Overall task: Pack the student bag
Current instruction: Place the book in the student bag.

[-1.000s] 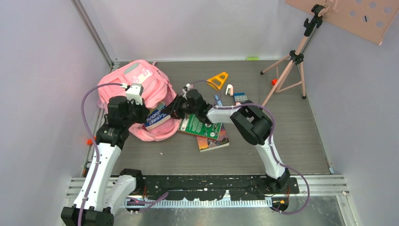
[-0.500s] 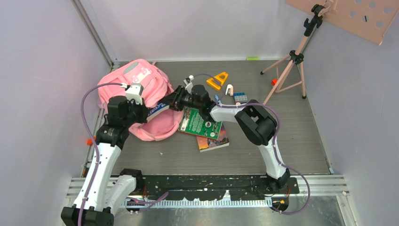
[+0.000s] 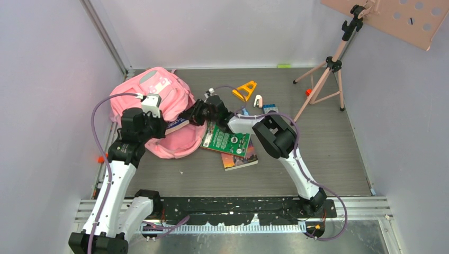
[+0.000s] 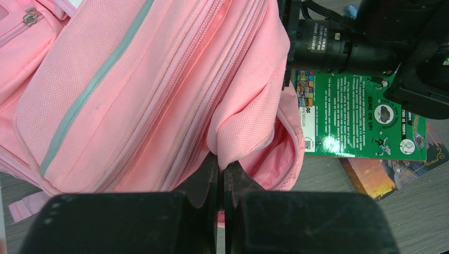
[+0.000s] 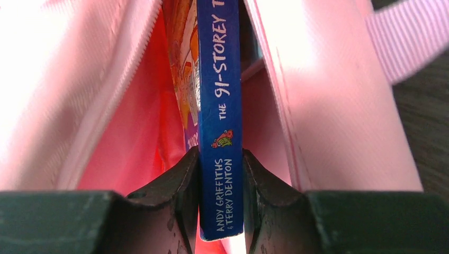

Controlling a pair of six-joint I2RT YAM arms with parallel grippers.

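Observation:
The pink student bag [image 3: 159, 100] lies at the left of the table, its opening facing right. My left gripper [image 4: 221, 168] is shut on a fold of the bag's pink fabric [image 4: 241, 132] at the opening's edge and holds it up. My right gripper [image 5: 219, 174] is shut on the blue spine of a book [image 5: 219, 121], "The 91-Storey", and holds it partly inside the bag's opening, pink lining on both sides. In the top view the book [image 3: 176, 125] pokes into the bag between both grippers.
A green book [image 3: 226, 142] lies on an orange-covered book [image 3: 241, 159] right of the bag. An orange triangle [image 3: 244, 90], a small white item [image 3: 258, 100] and a blue item [image 3: 269, 108] lie behind. A pink tripod stand [image 3: 328, 69] is at back right.
My right gripper has moved the blue book slightly toward the back, at the bag's opening. My left gripper has stayed shut on the fabric.

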